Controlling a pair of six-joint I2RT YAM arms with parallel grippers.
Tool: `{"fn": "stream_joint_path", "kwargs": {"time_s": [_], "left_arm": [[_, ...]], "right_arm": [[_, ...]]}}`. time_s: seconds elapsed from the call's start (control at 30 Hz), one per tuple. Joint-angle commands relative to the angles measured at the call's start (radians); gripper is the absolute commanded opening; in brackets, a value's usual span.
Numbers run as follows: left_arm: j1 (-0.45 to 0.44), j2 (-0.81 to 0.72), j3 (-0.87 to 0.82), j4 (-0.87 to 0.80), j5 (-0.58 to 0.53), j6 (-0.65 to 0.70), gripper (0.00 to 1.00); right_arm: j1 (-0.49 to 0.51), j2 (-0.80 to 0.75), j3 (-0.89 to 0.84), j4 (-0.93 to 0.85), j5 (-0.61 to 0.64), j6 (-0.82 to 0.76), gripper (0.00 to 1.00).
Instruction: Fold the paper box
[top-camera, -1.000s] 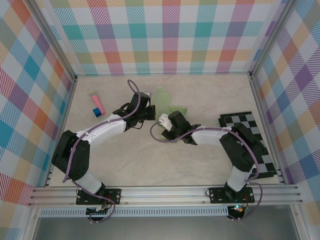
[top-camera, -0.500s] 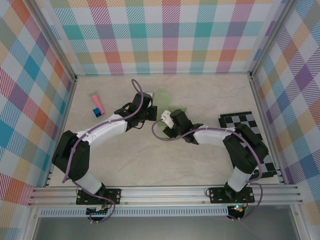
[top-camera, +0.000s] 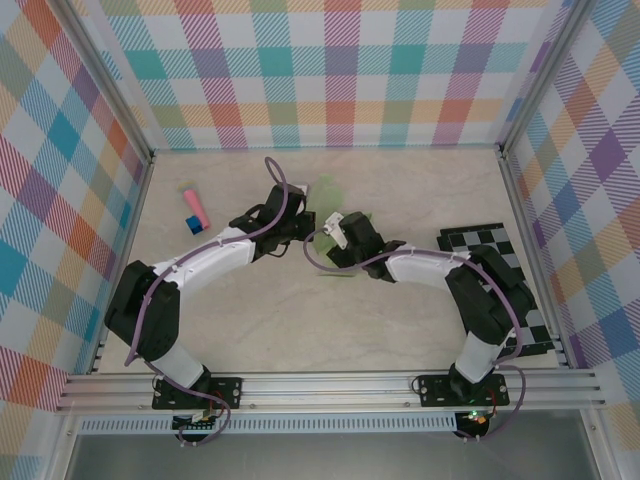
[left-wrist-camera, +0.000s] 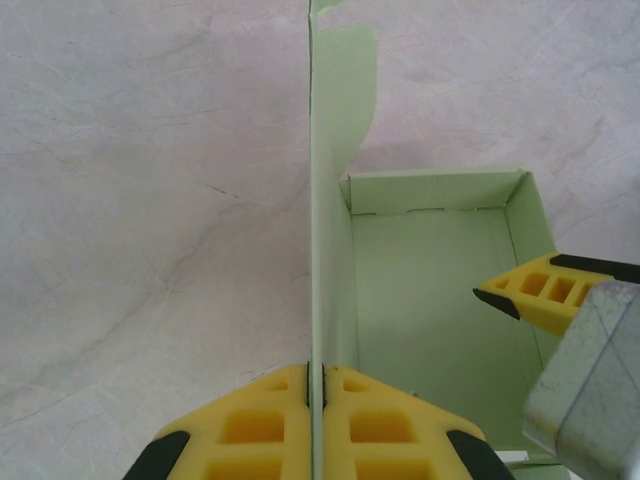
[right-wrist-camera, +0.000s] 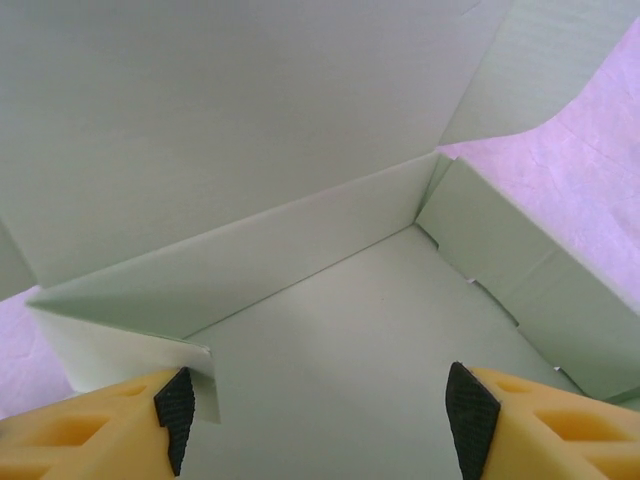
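A pink-and-blue stick lay far left on the desk, a checkered board at right, both apart from the paper box mid-desk. Left jaws pinched its upright panel; right jaws, spread, reached inside it.

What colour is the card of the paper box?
The paper box is a plain pale light green, with no print. The left wrist view shows it best.

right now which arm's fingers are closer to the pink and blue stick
Left. The left fingers, shut on an upright wall of the paper box, are right of the pink-and-blue stick in the top view; the right fingers, open inside the box, sit farther right.
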Motion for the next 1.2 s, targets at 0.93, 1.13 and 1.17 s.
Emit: {"fn": "stream_joint_path", "kwargs": {"time_s": [0.93, 1.13, 1.17], "left_arm": [[-0.02, 0.023, 0.026, -0.058, -0.021, 0.023, 0.0], [-0.02, 0.024, 0.039, -0.058, -0.023, 0.035, 0.0], [-0.02, 0.026, 0.04, -0.058, -0.02, 0.033, 0.0]], "right_arm": [[-0.082, -0.27, -0.152, 0.045, -0.551, -0.231, 0.79], [-0.122, -0.376, -0.127, -0.13, -0.747, -0.392, 0.81], [-0.124, -0.385, -0.111, -0.183, -0.77, -0.429, 0.82]]}}
